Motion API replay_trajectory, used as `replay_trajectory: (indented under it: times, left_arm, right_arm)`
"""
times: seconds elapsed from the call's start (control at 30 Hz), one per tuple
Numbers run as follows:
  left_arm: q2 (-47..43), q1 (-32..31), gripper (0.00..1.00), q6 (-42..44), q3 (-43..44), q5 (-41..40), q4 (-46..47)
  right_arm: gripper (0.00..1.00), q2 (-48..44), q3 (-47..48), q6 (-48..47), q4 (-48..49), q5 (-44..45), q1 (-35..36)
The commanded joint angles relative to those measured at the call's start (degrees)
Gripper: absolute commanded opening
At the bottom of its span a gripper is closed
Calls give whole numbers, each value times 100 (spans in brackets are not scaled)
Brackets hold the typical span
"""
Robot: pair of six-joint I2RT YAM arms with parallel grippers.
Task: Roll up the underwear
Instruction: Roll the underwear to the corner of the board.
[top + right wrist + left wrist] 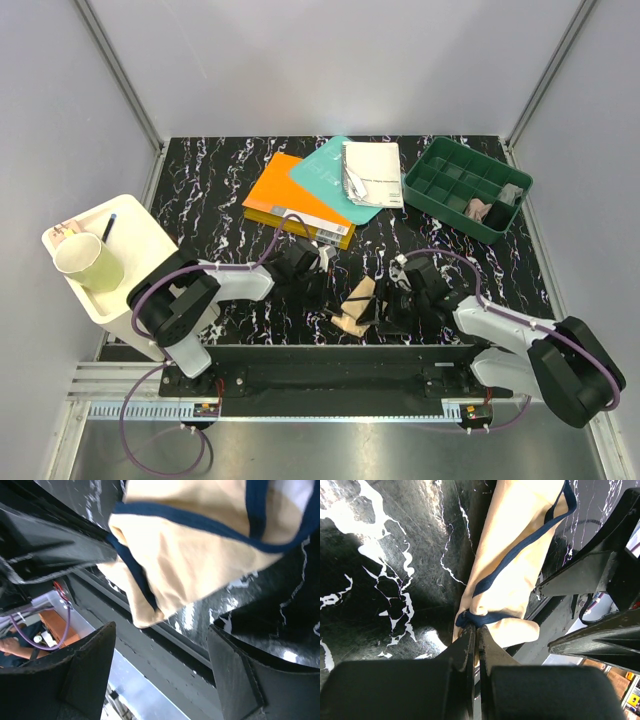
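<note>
Tabletop (220,180); briefs (515,555) at left end effector (476,630)

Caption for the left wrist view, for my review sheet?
Left gripper pinches the navy-edged end of the folded beige underwear on the black marbled table.

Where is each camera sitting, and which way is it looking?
Top external: high behind the arm bases, looking down on the table; both whole arms show.
Left wrist: on the left arm, looking along the left gripper, shut on the beige underwear.
Right wrist: on the right arm, looking past the open right gripper at the same underwear.
Shared: both wrist views show the beige underwear on the black table.
</note>
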Motion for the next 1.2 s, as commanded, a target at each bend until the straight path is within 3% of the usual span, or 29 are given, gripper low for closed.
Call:
replay_trajectory:
  times: [0.0, 0.43, 0.67, 0.8, 0.83, 0.93, 1.03, 1.13, 1.17]
  left_arm:
    - [206, -23, 0, 88, -6, -175, -516]
    - [249, -23, 0, 88, 56, -140, -569]
    - [232, -14, 0, 88, 91, -140, -595]
    - [232, -5, 0, 79, 100, -149, -604]
    - [223, 3, 0, 79, 100, -149, -595]
    - [179, 21, 0, 88, 100, -140, -569]
    - [83, 47, 0, 105, 108, -122, -534]
    - [-110, 91, 16, 114, 65, -122, -490]
    - [-241, 100, 28, 123, 56, -140, -490]
  right_arm:
    - [80, 112, -63, 192, 618, 192, -23]
    - [75, 622, -142, 237, 1058, 245, 100]
    - [66, 930, 51, 219, 883, 447, 294]
    - [51, 1027, 157, 193, 532, 614, 355]
    - [42, 1027, 157, 193, 505, 623, 355]
    - [28, 1070, 157, 201, 443, 684, 355]
    - [19, 1184, 201, 175, 434, 676, 355]
    - [12, 1386, 288, 87, 434, 676, 347]
    - [9, 1465, 324, 26, 434, 623, 347]
